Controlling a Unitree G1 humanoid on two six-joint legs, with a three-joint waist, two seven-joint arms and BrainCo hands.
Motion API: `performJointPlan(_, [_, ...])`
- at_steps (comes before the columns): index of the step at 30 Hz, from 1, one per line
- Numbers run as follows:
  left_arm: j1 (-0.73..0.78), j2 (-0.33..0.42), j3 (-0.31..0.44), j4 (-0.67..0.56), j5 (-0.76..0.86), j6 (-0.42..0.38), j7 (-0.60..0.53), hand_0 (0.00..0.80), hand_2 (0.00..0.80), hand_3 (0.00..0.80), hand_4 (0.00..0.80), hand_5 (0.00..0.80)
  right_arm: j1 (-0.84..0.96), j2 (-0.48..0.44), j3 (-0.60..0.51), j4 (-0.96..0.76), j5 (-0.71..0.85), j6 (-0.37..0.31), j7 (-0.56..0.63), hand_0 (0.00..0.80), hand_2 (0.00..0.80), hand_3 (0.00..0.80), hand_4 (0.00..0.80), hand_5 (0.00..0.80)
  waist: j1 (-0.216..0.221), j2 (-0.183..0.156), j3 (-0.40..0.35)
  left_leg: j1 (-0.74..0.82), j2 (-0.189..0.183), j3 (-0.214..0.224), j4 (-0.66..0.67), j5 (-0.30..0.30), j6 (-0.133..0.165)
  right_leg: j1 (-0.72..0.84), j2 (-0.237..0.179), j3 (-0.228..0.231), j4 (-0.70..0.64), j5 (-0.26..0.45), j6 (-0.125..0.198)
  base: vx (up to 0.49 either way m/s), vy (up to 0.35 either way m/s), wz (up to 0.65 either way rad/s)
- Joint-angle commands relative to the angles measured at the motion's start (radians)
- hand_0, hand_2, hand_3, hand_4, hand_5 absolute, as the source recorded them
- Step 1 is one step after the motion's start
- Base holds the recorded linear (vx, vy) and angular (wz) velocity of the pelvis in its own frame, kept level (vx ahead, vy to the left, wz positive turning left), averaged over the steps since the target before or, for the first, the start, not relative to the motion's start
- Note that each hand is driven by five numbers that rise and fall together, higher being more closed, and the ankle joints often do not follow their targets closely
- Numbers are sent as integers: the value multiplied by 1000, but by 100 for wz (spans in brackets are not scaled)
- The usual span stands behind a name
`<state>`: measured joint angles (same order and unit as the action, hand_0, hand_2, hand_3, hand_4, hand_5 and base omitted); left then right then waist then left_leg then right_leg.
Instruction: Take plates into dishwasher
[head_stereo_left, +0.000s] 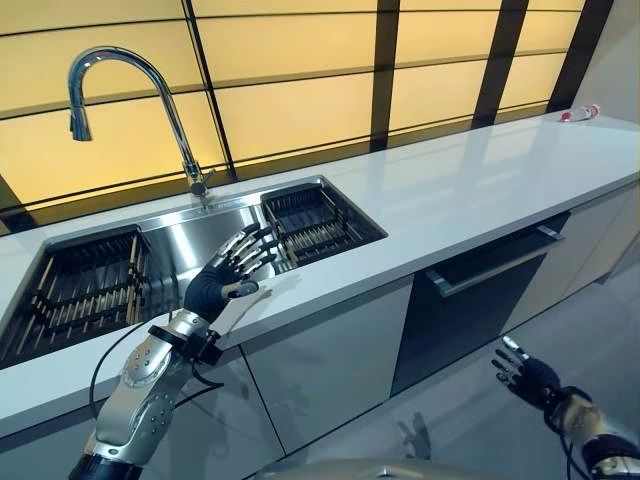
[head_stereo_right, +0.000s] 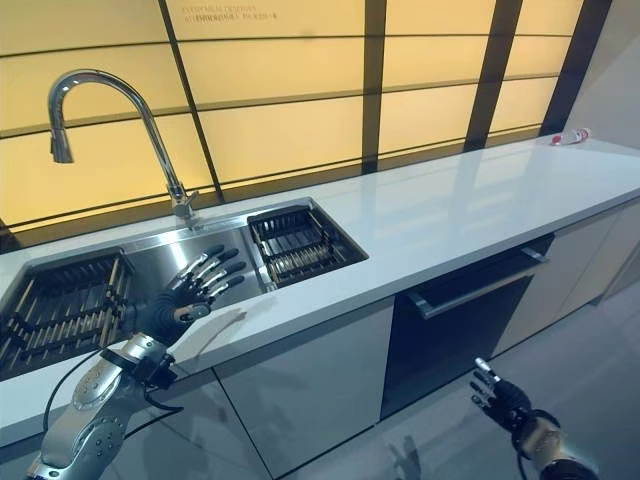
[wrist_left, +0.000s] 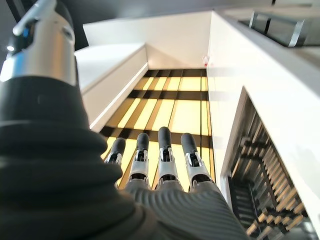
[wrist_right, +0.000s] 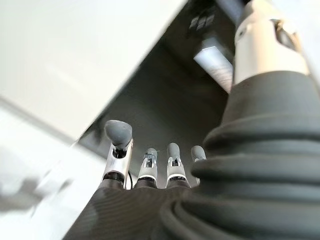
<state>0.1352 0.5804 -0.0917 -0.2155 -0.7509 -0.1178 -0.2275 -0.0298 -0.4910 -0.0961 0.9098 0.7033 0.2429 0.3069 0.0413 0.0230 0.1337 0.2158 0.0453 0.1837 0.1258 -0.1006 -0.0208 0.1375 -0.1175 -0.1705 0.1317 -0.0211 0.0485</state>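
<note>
Dark-fronted and shut, the dishwasher (head_stereo_left: 470, 310) sits under the white counter (head_stereo_left: 480, 190), right of the sink (head_stereo_left: 190, 245), with one long silver handle (head_stereo_left: 495, 265) across its top edge. No plates show in any view: the two black racks with pale tines hold nothing I can make out as a plate. One rack (head_stereo_left: 85, 285) fills the left end of the steel sink, the other (head_stereo_left: 315, 222) the right end, with a bare steel stretch between them.

Over that bare stretch, at the near rim of the sink, the left hand (head_stereo_left: 225, 275) is raised with its fingers (head_stereo_left: 250, 250) straight and fanned apart, thumb out to the side, grasping nothing; whether it touches the counter edge I cannot tell. Its wrist view shows the same row of straight fingers (wrist_left: 162, 155) pointing toward the lit wall panels.

Low and to the right, the right hand (head_stereo_left: 525, 375) hangs in front of the dishwasher door, apart from it, fingers loosely spread and empty.

One curved chrome tap (head_stereo_left: 130, 95) rises behind the sink. Far right on the counter lies one small pale object with a red end (head_stereo_left: 580, 113), too small to identify. Yellow panels (head_stereo_left: 300, 100) divided by dark bars back the counter, and pale cabinet fronts (head_stereo_left: 320, 360) flank the dishwasher.
</note>
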Motion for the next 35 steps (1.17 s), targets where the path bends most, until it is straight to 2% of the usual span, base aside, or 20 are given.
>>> performJointPlan(1, [-86,-38,31,-28,58,-78,64,0,0,0,0,0,-86,18,39,-20,-104,-94,-31,0,0,0,0,0,-5,-3,40,5,-54,-31,-76,49,68,84,53,-16,-138,57,-4,-132,57,-5])
performJointPlan(3, [-108,-59,32,-21,74,-66,84,0,0,0,0,0,-64,49,83,-47,-185,-141,-57,0,0,0,0,0,-3,-13,32,10,-55,-40,-138,72,69,89,56,-18,-192,80,-3,-121,55,-1])
performJointPlan(6, [-119,-85,33,-7,108,-99,127,0,0,0,0,0,-30,93,147,-162,-233,-179,-134,0,0,0,0,0,-4,-18,20,14,-57,-48,-211,101,67,78,63,-23,-219,89,-2,-114,68,3])
performJointPlan(10, [-120,-116,40,14,130,-136,165,0,0,0,0,0,9,144,193,-342,-265,-202,-241,0,0,0,0,0,-15,-16,8,-22,-63,-68,-213,97,67,49,65,-22,-219,86,1,-102,87,3])
performJointPlan(11, [-118,-127,41,25,136,-152,175,0,0,0,0,0,29,164,195,-395,-273,-212,-283,0,0,0,0,0,-23,-14,5,-31,-67,-79,-213,96,68,42,70,-10,-219,85,-1,-78,98,14])
performJointPlan(13, [-119,-154,41,45,149,-172,181,0,0,0,0,0,69,196,177,-508,-319,-233,-379,0,0,0,0,0,-50,-10,-3,-47,-79,-116,-213,89,77,25,87,43,-219,81,-7,-76,121,41])
performJointPlan(14, [-122,-161,36,52,151,-175,180,0,0,0,0,0,84,201,170,-538,-339,-255,-413,0,0,0,0,0,-61,-8,-6,-51,-83,-132,-213,88,81,21,96,72,-219,81,-11,-31,108,70])
performJointPlan(15, [-127,-168,29,68,146,-180,167,0,0,0,0,0,108,205,154,-586,-378,-283,-467,0,0,0,0,0,-81,-4,-8,-54,-90,-162,-213,89,87,16,110,129,-219,83,-17,-13,104,85])
performJointPlan(16, [-129,-170,26,76,141,-184,160,0,0,0,0,0,121,203,145,-621,-407,-301,-506,0,0,0,0,0,-92,-2,-9,-54,-94,-174,-213,89,90,16,116,152,-219,83,-20,-3,105,109])
performJointPlan(17, [-126,-173,24,83,142,-191,159,0,0,0,0,0,133,203,133,-665,-438,-313,-556,0,0,0,0,0,-101,0,-9,-53,-96,-180,-213,88,93,19,118,160,-219,82,-21,6,81,115])
performJointPlan(20, [-114,-180,27,82,151,-206,195,0,0,0,0,0,138,193,102,-762,-485,-337,-654,0,0,0,0,0,-108,4,-7,-48,-98,-169,-213,77,95,24,112,139,-219,75,-17,6,71,47])
performJointPlan(26, [-112,-178,44,84,149,-192,229,0,0,0,0,0,95,162,120,-838,-504,-337,-605,0,0,0,0,0,-93,10,-18,-50,-103,-158,-213,66,95,15,100,124,-219,67,-7,6,52,-5])
performJointPlan(35, [-97,-184,58,87,125,-199,195,0,0,0,0,0,114,142,155,-873,-491,-327,-538,0,0,0,0,0,-78,-6,-31,-58,-103,-165,-213,66,95,15,96,104,-219,58,-4,8,2,-2])
